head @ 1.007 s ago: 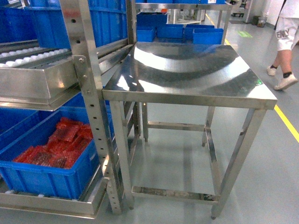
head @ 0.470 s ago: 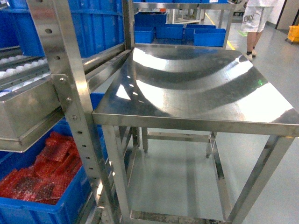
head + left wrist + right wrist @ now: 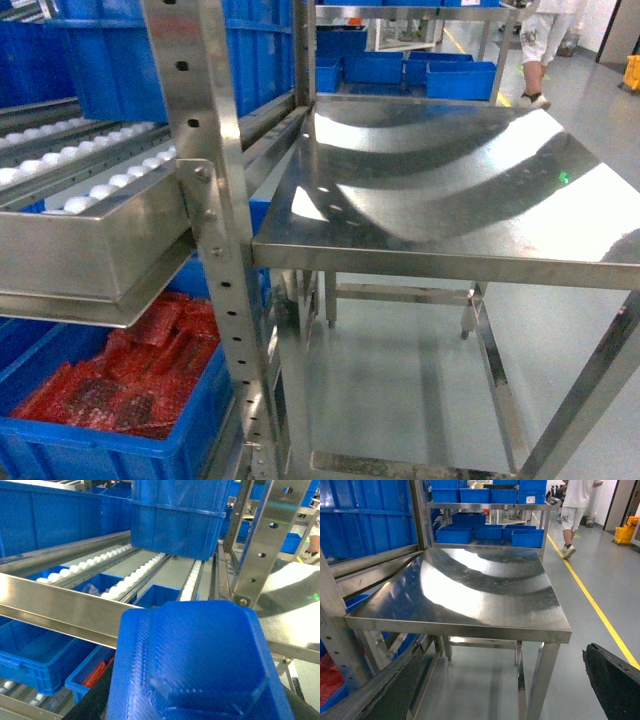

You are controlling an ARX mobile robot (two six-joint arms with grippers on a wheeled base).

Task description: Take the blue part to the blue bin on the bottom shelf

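The blue part (image 3: 195,645) fills the lower half of the left wrist view, a dark-blue blocky piece with bevelled edges. My left gripper (image 3: 195,705) is shut on it, with black fingers (image 3: 95,700) showing at either side. It hangs in front of the rack's steel rail, above the lower level. A blue bin (image 3: 120,440) holding red bubble-wrapped pieces stands on the bottom shelf (image 3: 17,700), and another blue bin (image 3: 30,652) sits beside it. My right gripper (image 3: 505,690) is open over the floor with nothing between its fingers. Neither gripper shows in the head view.
A steel upright (image 3: 215,230) and a sloping roller level (image 3: 90,190) with a stacked blue crate (image 3: 177,520) stand above the bins. A stainless table (image 3: 450,200) adjoins the rack on the right. A person (image 3: 572,510) walks in the aisle behind.
The head view has swung and come closer to the rack; the upright now sits further right than half a second ago. The person has walked farther away.
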